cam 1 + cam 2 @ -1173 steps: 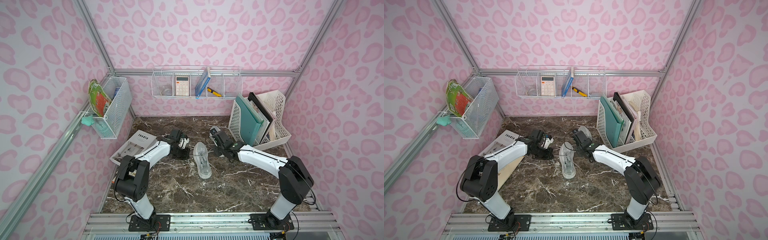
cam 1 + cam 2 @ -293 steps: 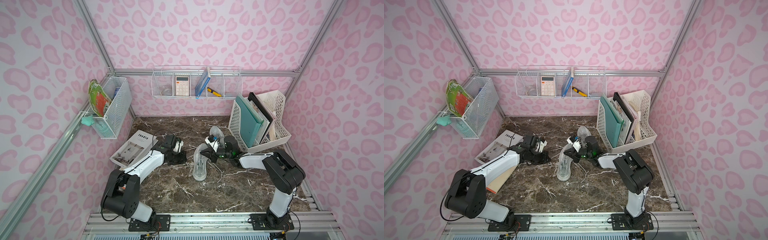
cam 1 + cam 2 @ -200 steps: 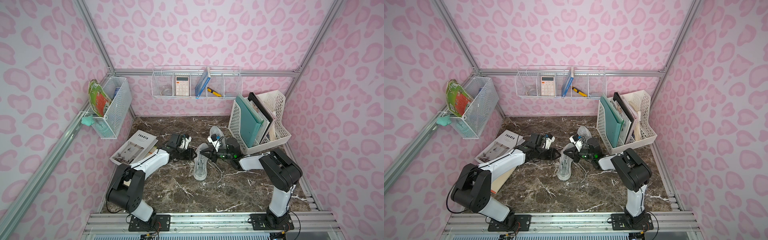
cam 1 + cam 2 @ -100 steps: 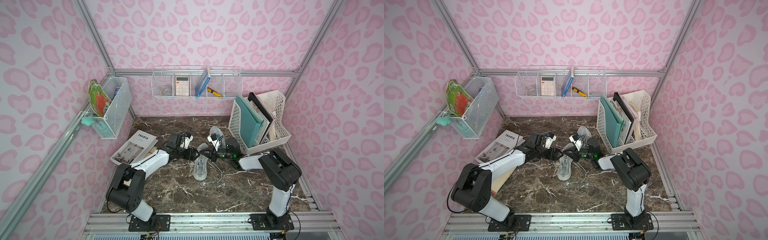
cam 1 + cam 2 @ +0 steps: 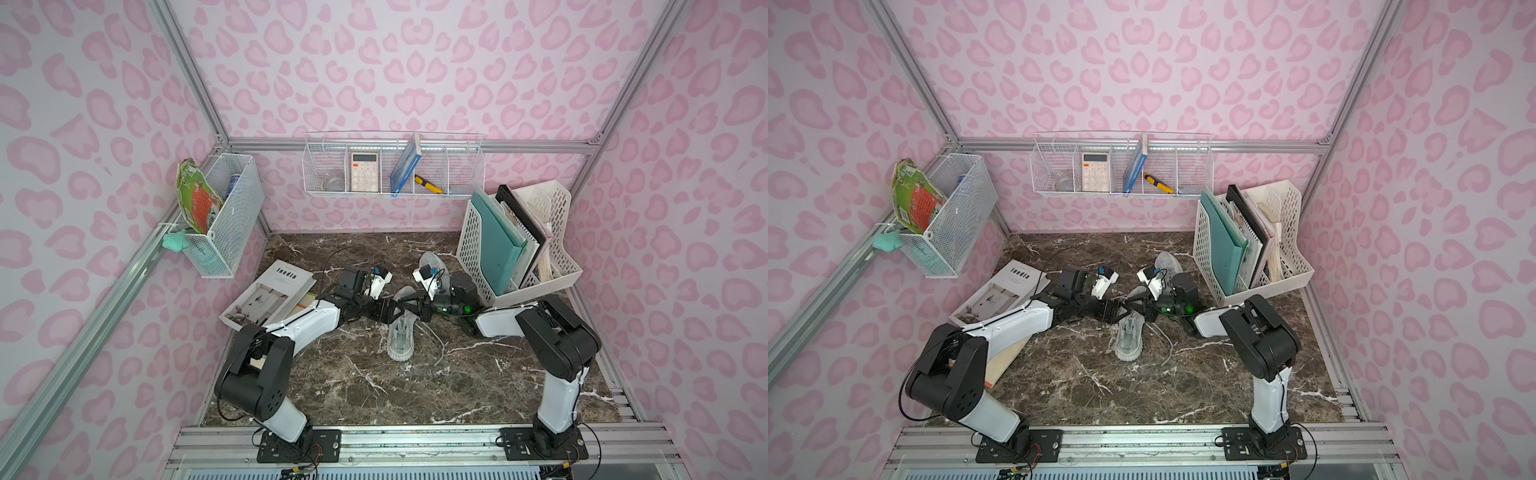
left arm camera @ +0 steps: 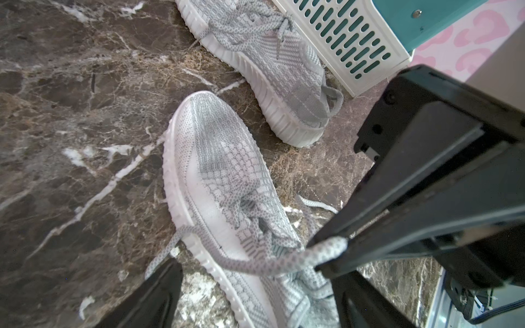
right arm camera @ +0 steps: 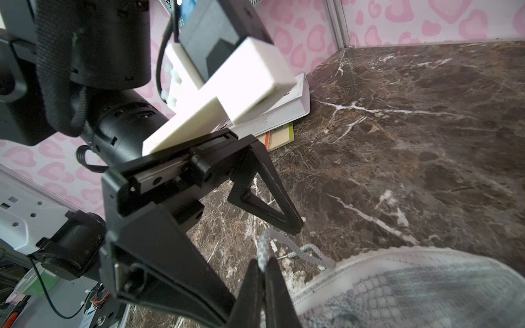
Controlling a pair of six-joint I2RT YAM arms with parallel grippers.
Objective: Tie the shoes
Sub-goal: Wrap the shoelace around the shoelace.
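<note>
Lace [image 6: 270,264] from the near shoe [image 5: 401,338] is pinched tight in the right gripper [image 7: 262,269]. The left gripper [image 5: 390,311] has its jaws wide apart, holding nothing. That shoe lies a little out from the white file rack [image 5: 469,245]; the far shoe [image 5: 430,262] sits right beside it.

The one word I can read is the black title on the white cover of the magazine [image 5: 270,297], seen in both top views; it looks like "inedia". The calculator [image 5: 365,171] in the wire shelf [image 5: 316,192] has keys too small for me to read. The print on the green packet [image 5: 195,199] is too small as well.
</note>
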